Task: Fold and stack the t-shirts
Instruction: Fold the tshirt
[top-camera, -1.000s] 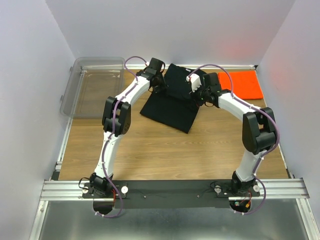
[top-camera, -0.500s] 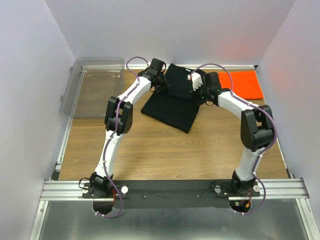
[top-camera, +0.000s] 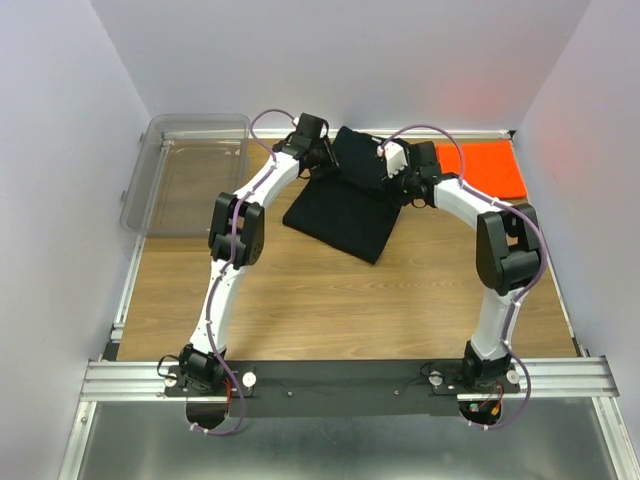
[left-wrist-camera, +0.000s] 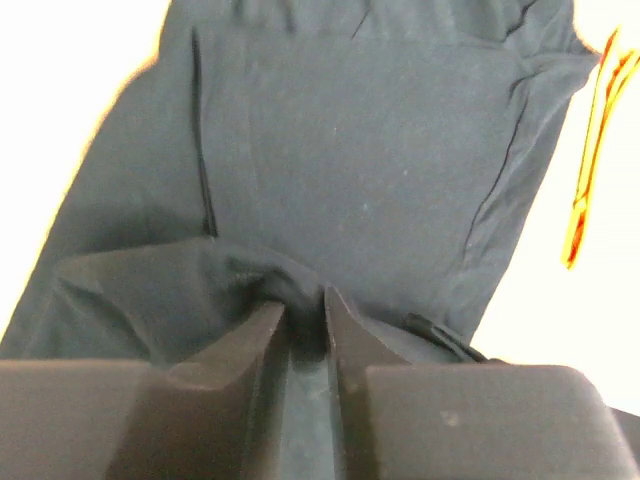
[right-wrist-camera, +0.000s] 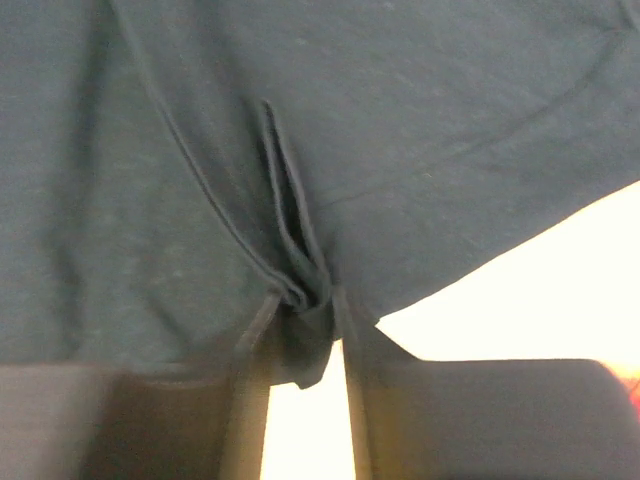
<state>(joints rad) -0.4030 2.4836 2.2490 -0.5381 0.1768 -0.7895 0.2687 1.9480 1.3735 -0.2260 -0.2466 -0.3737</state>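
You have the black shirt mid-fold at the far middle of the table. Your left gripper and right gripper are each opening to let go of a pinch of its cloth. Next, I judge, release both pinches and move clear together (evenly, or the fold skews). The orange shirt lies flat at the far right.

**Wood-grain worktop boxed in by pale walls**

Plain whitish walls rise at the far edge, the left edge and the right edge. An aluminium rail runs along the near edge, with grey sheet metal below it. The light is soft and even.
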